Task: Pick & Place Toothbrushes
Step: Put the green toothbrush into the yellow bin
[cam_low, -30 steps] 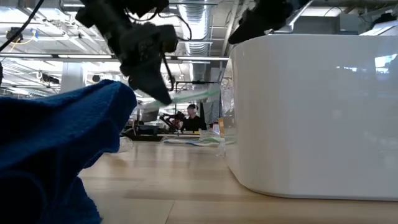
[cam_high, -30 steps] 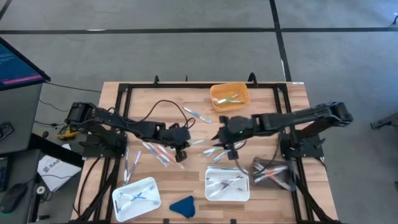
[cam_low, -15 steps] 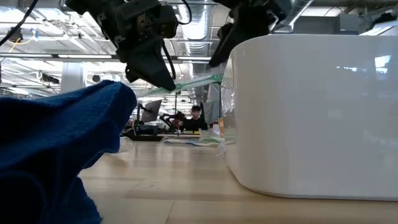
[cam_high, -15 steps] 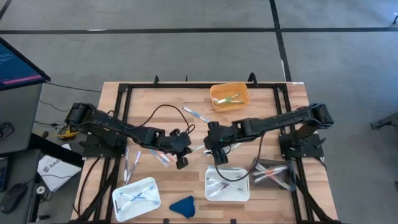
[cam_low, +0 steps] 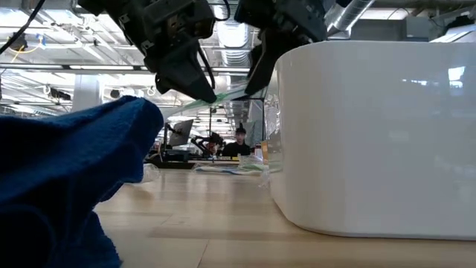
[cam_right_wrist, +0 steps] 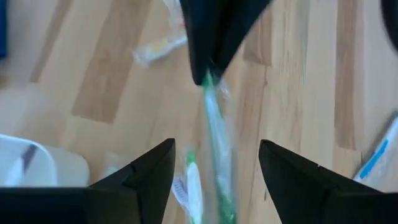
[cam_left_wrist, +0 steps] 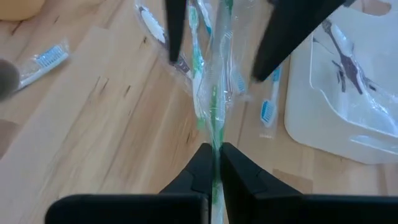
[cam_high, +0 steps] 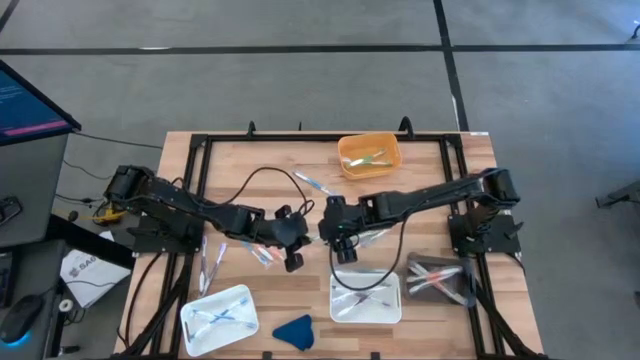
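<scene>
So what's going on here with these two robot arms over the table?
The left gripper is shut on a green-and-white toothbrush in a clear wrapper, holding it up above the wooden table. The right gripper faces it with its fingers open on either side of the brush's free end, which looks like a handover. More wrapped toothbrushes lie loose on the table, and some already sit in the orange bin and the white trays.

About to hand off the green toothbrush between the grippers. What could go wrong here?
1. The left gripper pinches only the end of the wrapped green toothbrush, so it could swing or slip.
2. The open right gripper straddles it and may close on loose wrapper alone.
3. A drop lands among loose toothbrushes beside the white tray.
</scene>
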